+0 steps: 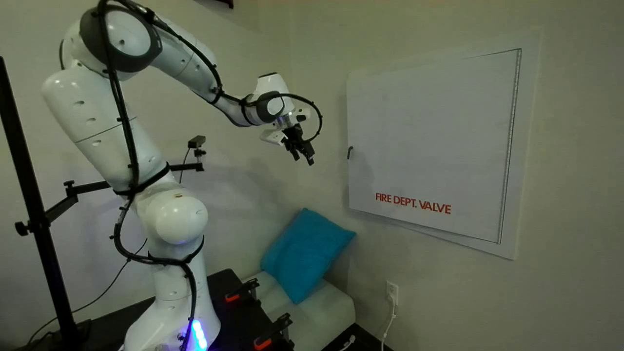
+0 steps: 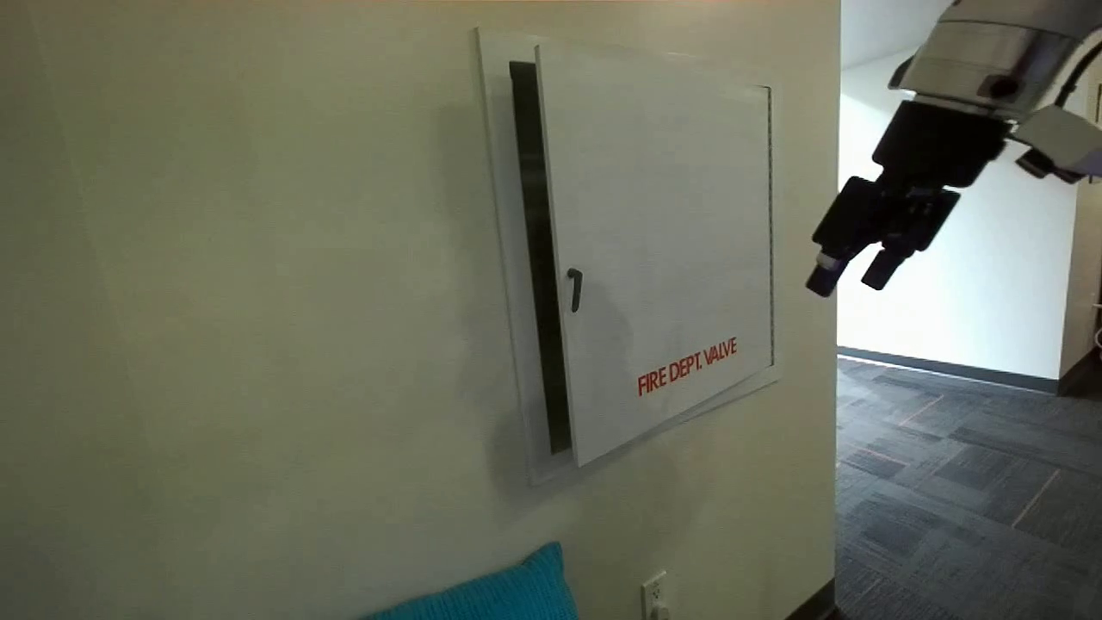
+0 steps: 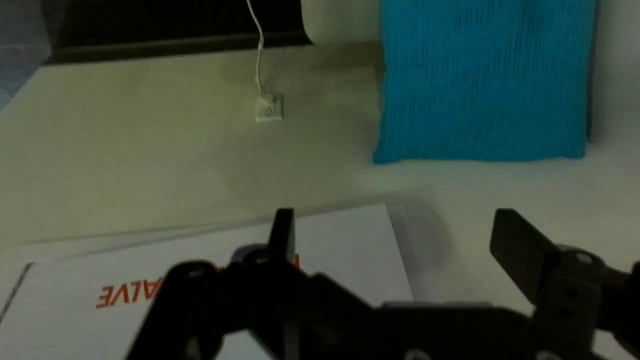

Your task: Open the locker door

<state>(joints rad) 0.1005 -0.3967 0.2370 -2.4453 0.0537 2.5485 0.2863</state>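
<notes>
One locker door [image 2: 663, 215] ajar, pale wall [image 2: 258, 258], blue cushion [image 1: 307, 253] below, grey carpet [image 2: 956, 482] beyond, jaws parted.

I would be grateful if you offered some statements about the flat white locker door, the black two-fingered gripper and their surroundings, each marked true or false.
1. The flat white rectangular locker door is fully shut. False: it stands ajar, leaving a dark gap along one edge.
2. The small dark handle sits on the door near that gap. True.
3. The black two-fingered gripper is clamped on the handle. False: it is open and apart from the handle.
4. The red lettering reads "FIRE DEPT. VALVE". True.
5. The blue ribbed cushion sits higher than the door. False: it is lower.
</notes>
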